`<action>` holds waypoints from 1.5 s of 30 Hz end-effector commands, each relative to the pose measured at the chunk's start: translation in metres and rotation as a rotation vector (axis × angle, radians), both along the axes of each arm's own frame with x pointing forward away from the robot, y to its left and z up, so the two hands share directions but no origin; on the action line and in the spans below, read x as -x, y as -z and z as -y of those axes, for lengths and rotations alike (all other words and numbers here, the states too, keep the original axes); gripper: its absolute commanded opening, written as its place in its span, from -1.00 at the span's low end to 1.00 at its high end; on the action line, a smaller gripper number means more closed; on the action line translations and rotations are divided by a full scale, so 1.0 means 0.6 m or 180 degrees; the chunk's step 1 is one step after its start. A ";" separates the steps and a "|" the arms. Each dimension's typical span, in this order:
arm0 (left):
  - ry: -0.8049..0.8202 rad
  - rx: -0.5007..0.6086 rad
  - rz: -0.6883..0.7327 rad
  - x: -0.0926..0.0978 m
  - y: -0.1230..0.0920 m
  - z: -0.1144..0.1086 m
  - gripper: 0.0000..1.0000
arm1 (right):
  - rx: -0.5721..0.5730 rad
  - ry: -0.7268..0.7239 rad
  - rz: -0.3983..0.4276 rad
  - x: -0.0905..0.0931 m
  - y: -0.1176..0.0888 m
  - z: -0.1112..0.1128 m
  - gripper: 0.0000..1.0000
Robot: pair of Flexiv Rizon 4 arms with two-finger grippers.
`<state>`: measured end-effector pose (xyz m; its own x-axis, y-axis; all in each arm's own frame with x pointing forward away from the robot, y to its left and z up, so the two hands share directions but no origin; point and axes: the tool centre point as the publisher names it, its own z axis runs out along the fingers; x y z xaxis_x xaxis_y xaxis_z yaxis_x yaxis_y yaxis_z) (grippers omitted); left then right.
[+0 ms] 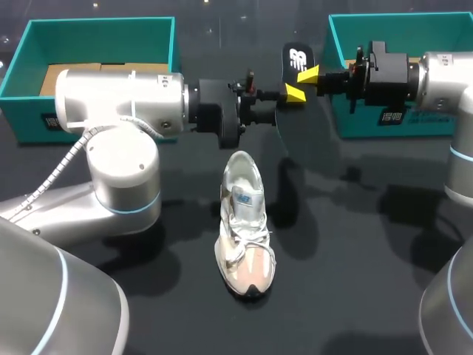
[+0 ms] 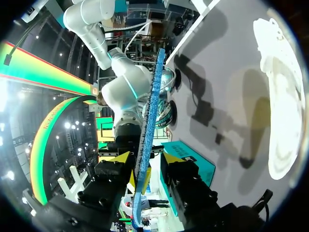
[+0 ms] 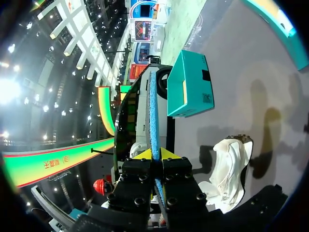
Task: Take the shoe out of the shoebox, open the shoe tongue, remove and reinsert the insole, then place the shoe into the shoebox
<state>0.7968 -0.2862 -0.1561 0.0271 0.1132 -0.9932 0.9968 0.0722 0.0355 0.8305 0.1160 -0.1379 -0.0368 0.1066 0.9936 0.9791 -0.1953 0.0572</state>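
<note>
shoe [image 1: 245, 222]: your landmark. It stands upright on its sole on the table [image 1: 355, 259], outside both boxes. The toe points back at the robot and the heel points away. White and beige, with a blue patch on the tongue.

insole [image 1: 297, 58]: up in the air past the shoe's heel and a bit to the right of it, well clear of the shoe. You get a dark top with a white mark in the head view and a thin blue edge in both wrist views.

right gripper [image 3: 155, 154]: clenched on the insole. Both yellow tips press on it from opposite sides, which is easy to see in its own wrist view. The arm comes in from the shoe's right.

left gripper [image 2: 145, 158]: released, fingers spread. The insole's edge runs through the gap with a sliver of space on each side, so neither tip touches it. It hangs beyond the shoe's heel, facing the right gripper and close to it.

left box [image 1: 96, 24]: teal, beyond the shoe and off to its left, well apart, with brown cardboard inside.

right box [image 1: 384, 16]: teal, beyond the shoe and off to its right, well apart.
</note>
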 end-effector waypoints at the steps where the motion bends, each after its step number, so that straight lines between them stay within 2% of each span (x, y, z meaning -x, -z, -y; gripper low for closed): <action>1: -0.0015 -0.0020 -0.0001 -0.001 0.004 0.005 -0.32 | 0.0018 0.0001 -0.0017 -0.001 -0.002 -0.003 -1.00; 5: -0.0020 -0.0030 -0.0006 -0.004 0.005 0.004 -0.51 | 0.0016 0.0000 -0.0030 -0.004 -0.001 -0.005 -1.00; 6: -0.0023 -0.0033 -0.0007 -0.005 0.005 0.003 -0.69 | 0.0014 -0.0001 -0.0033 -0.005 -0.001 -0.006 -1.00; 7: -0.0025 -0.0036 -0.0008 -0.006 0.005 0.003 -0.98 | 0.0012 -0.0002 -0.0036 -0.005 -0.001 -0.006 -1.00; 26: -0.0014 -0.0021 -0.0009 -0.013 0.006 -0.008 -1.00 | 0.0024 0.0036 -0.0056 -0.003 -0.007 -0.008 -1.00; 29: -0.0014 -0.0008 -0.0004 -0.013 0.006 -0.009 -1.00 | 0.0019 0.0031 -0.0060 -0.004 -0.007 -0.008 -0.04; 30: -0.0016 -0.0002 0.0001 -0.013 0.005 -0.010 -1.00 | 0.0016 0.0031 -0.0062 -0.004 -0.007 -0.008 0.71; 31: -0.0017 0.0003 0.0005 -0.013 0.004 -0.011 -1.00 | 0.0015 0.0033 -0.0065 -0.004 -0.007 -0.008 1.00; 35: -0.0027 0.0017 0.0017 -0.012 0.002 -0.022 -1.00 | -0.0017 0.0033 -0.0030 0.003 -0.006 -0.004 1.00; 39: -0.0064 0.0020 0.0026 -0.010 -0.001 -0.040 -1.00 | -0.0081 -0.0044 0.0129 0.016 -0.008 0.003 1.00; 45: -0.0123 -0.0017 0.0013 0.000 -0.008 -0.074 -1.00 | -0.0073 -0.0071 0.0140 0.042 -0.003 0.015 1.00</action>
<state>0.8065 -0.2591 -0.1543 0.0280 0.1114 -0.9934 0.9932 0.1094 0.0403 0.8158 0.1140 -0.1371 -0.0841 0.0774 0.9934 0.9810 -0.1685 0.0962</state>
